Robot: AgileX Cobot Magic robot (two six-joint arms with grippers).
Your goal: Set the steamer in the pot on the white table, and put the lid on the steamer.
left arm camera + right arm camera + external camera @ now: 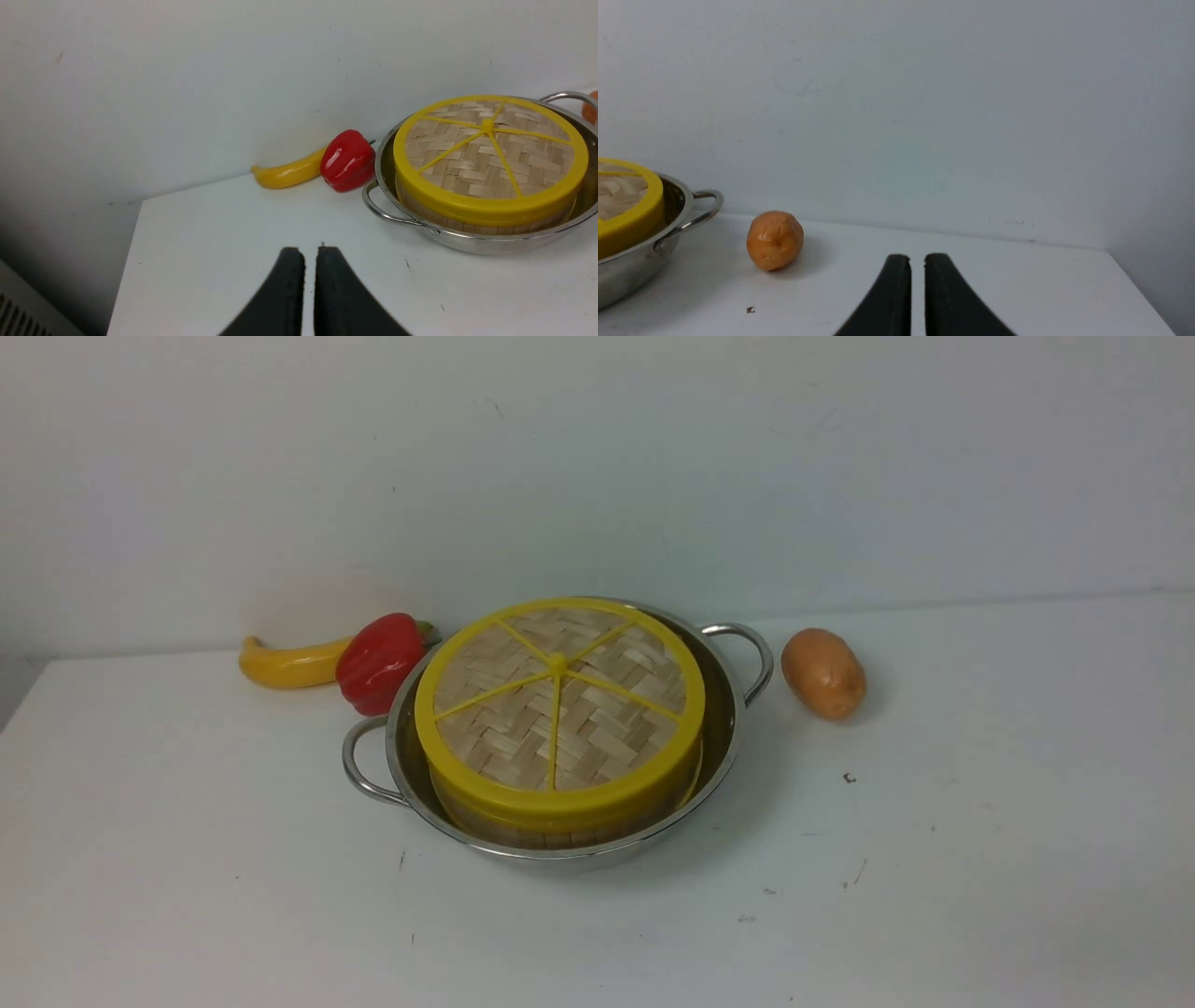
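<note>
The shiny steel pot (728, 747) sat on the white table (980, 859), holding the slatted bamboo steamer (523, 826) with the flat woven lid (558, 702) seated on it. Left of the pot lay a glossy red pepper (378, 661) and a curved banana (285, 665); right of it, a potato (822, 673). Both the left gripper (310, 254) and the right gripper (917, 261) hung over bare tabletop well clear of the pot, their black fingers nearly pressed together around nothing.
</note>
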